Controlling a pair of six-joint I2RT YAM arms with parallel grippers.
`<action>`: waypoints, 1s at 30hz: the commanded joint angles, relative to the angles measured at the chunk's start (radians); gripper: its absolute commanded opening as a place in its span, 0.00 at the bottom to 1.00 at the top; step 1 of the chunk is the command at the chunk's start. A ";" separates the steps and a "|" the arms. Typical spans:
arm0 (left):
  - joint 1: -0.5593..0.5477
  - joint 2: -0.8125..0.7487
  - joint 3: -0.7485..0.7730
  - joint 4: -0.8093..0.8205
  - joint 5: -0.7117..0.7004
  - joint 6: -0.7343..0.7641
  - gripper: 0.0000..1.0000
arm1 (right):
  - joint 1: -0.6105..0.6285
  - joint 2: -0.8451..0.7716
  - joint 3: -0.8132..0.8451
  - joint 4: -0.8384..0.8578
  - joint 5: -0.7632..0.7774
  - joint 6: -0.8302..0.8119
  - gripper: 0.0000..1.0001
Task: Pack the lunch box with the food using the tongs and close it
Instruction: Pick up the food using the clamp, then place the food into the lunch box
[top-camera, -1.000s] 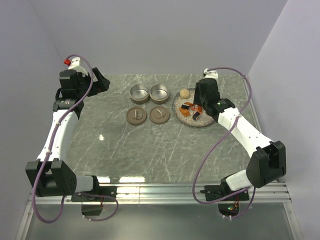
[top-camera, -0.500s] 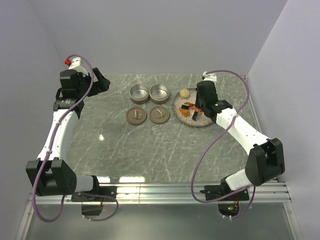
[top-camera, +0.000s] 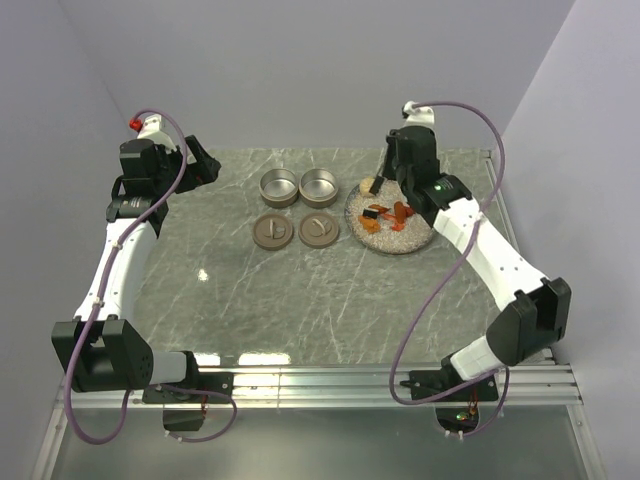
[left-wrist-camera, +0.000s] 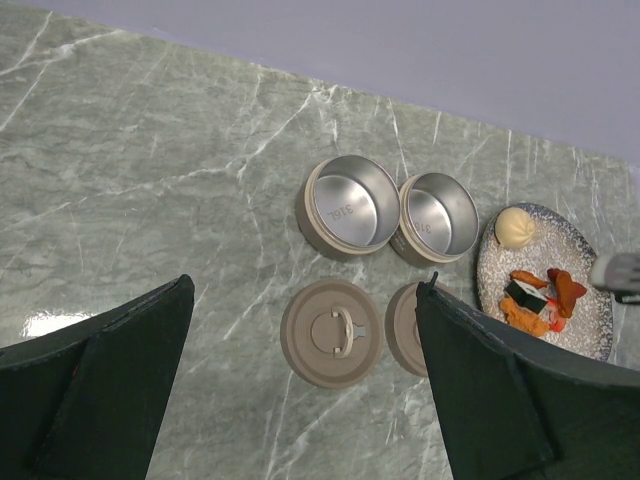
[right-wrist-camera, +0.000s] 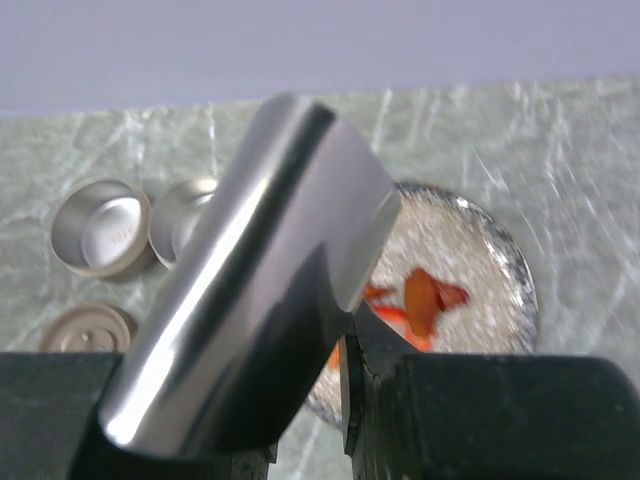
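The right claw (right-wrist-camera: 306, 400) pinches the tongs (right-wrist-camera: 255, 270): their broad, shiny bent end is wedged between its two black fingers (right-wrist-camera: 480, 410) and fills the middle of the wrist view. From above, this claw (top-camera: 392, 165) hangs over the far edge of the speckled plate (top-camera: 415, 240), and the slim arms of the tongs (top-camera: 379, 177) slant down and to the left, ending at or just beside the beige ball (top-camera: 370, 186). Whether they touch it cannot be told.

The ball sits on the far left of the plate. The orange-red bits (top-camera: 401, 212) and a dark block (top-camera: 377, 212) lie near it, toward the plate's middle.

Left of the plate stand two round steel tins (top-camera: 279, 186) (top-camera: 319, 185), open, side by side and touching. Their two tan lids (top-camera: 272, 231) (top-camera: 319, 229) lie flat on the table just in front of them, one before each tin.

The left claw (left-wrist-camera: 305, 300) is spread wide with nothing between its fingers (left-wrist-camera: 100, 370). It is poised at the far left corner of the marbled grey-green table (top-camera: 300, 290), well apart from the tins and the plate.
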 joint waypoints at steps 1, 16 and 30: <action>-0.002 -0.016 0.039 0.002 0.014 0.021 0.99 | 0.009 0.085 0.079 0.080 -0.031 -0.016 0.15; -0.002 -0.022 0.055 -0.014 -0.018 0.010 0.99 | 0.032 0.367 0.352 0.223 -0.212 0.020 0.15; -0.002 -0.001 0.063 -0.012 -0.023 0.007 0.99 | 0.078 0.508 0.477 0.214 -0.263 0.018 0.41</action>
